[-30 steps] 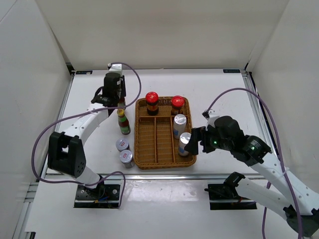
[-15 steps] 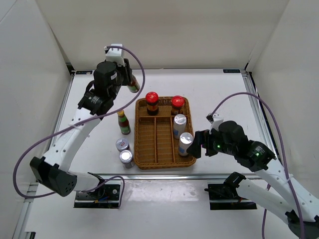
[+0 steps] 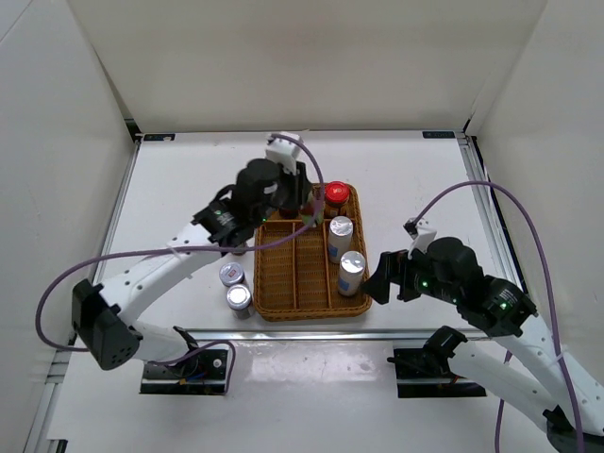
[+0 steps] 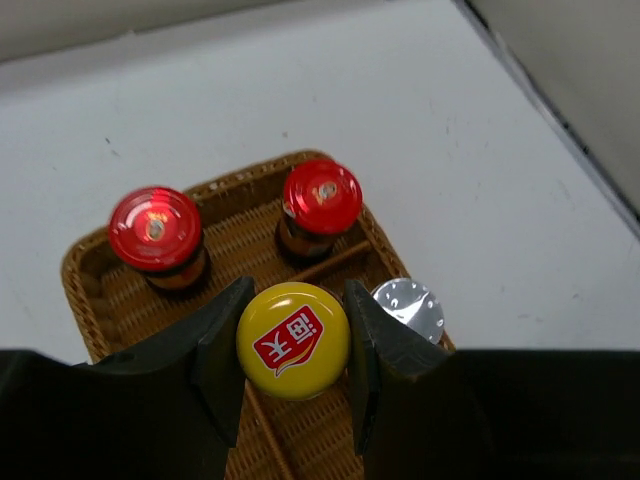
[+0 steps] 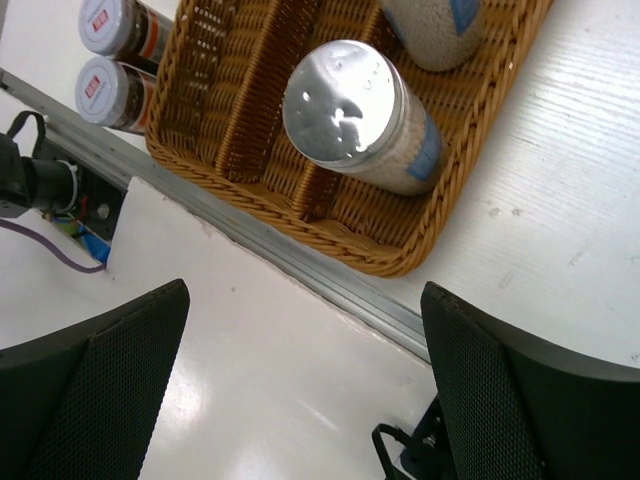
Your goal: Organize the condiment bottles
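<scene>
Yellow-capped sauce bottle (image 4: 293,340) hangs over the wicker tray (image 3: 311,312) mid-desk, clamped between the fingers of the left gripper (image 4: 294,350), just on the near side of the two red-capped jars (image 4: 155,228) (image 4: 322,197). To set it well, I judge it should go straight down into a vacant lane, upright, clear of the jar caps and woven dividers, the fingers parting only once the base sits flat. Which lane lies beneath it I cannot tell. The red jars fill the row toward the far edge; two shakers (image 3: 340,236) (image 3: 352,272) stand in the lane toward the right edge. Two short silver-lidded jars (image 3: 231,274) (image 3: 239,298) wait outside the tray, toward the left edge. Right gripper (image 3: 382,281) hangs spread, grasping nothing, beside the tray's near right corner
</scene>
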`<move>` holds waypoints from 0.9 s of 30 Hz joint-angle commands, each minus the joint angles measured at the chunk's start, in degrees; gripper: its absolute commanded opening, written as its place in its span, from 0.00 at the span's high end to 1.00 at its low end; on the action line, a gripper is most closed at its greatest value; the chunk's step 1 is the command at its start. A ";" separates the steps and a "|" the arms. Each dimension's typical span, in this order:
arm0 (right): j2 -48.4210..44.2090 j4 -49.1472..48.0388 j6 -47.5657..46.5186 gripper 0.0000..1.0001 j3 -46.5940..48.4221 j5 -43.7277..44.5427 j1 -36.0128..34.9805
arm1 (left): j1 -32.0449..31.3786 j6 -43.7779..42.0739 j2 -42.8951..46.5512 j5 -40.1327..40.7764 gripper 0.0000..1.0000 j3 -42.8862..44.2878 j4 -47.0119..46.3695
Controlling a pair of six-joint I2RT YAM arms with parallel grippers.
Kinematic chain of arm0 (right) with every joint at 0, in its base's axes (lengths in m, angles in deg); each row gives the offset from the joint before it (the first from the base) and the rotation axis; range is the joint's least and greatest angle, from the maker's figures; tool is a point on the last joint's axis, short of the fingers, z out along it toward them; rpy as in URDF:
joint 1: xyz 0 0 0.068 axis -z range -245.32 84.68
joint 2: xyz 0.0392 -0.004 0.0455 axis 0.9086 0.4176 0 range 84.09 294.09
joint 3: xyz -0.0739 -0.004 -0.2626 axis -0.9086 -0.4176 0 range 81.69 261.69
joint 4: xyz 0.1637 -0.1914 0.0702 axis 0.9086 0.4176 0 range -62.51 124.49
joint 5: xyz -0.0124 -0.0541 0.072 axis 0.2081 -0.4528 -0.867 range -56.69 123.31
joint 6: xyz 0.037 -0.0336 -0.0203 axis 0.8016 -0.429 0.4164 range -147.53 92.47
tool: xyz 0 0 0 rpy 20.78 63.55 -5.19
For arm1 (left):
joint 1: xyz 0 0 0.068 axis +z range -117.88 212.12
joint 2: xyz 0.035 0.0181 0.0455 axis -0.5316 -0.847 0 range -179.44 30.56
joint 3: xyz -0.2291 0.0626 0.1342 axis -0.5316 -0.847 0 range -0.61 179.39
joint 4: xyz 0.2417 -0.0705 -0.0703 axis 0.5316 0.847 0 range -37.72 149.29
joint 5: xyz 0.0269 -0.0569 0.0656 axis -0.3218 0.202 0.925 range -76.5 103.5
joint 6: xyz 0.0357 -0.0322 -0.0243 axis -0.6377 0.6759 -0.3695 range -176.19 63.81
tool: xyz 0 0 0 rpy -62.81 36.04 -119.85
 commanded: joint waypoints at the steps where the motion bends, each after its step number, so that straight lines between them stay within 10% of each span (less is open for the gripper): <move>1: -1.01 2.80 0.56 0.00 0.66 1.05 -0.11 | -2.15 1.45 -0.76 2.80 0.89 -1.40 -8.52; 23: -1.63 3.42 0.56 0.00 0.66 1.15 -0.11 | -4.88 0.22 -12.54 7.73 0.89 -7.11 -13.36; 27: -1.63 3.42 0.56 0.00 0.66 1.14 -0.11 | -5.41 -0.31 -13.16 9.83 0.78 -7.11 -12.83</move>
